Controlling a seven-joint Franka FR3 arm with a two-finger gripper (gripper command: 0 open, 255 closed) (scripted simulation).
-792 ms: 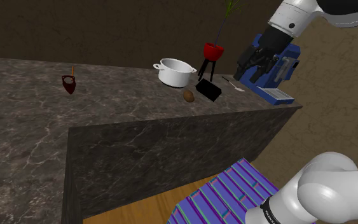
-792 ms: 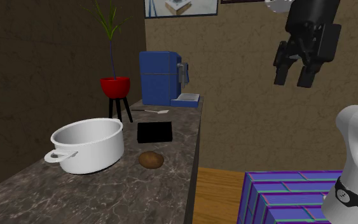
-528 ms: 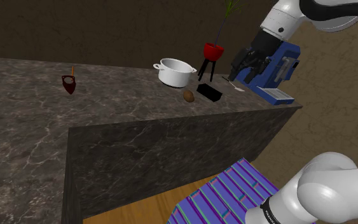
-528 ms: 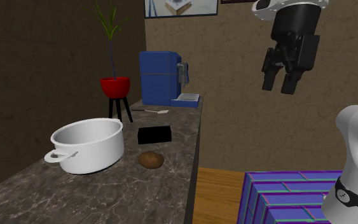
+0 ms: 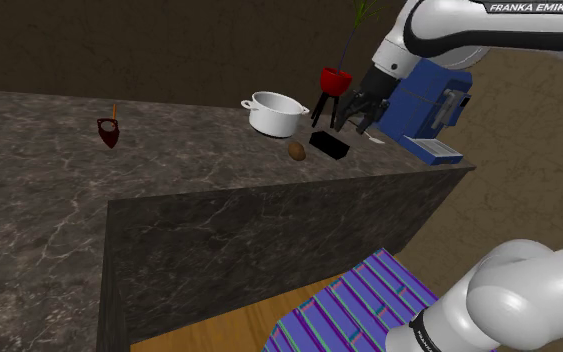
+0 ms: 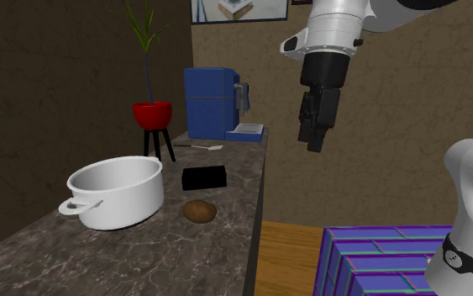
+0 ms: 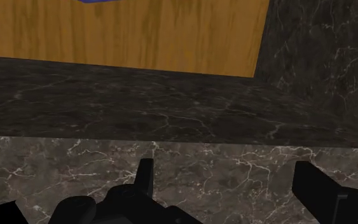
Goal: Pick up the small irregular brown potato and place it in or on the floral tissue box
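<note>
Fingers of the one black gripper [image 5: 350, 127] [image 6: 314, 145] are standing well apart (clasping nothing), while one small lumpy brown potato [image 5: 296, 150] [image 6: 199, 210] is lying on the dark marble counter [image 5: 49, 190] beside one flat black box [image 5: 329, 144] [image 6: 203, 177].
</note>
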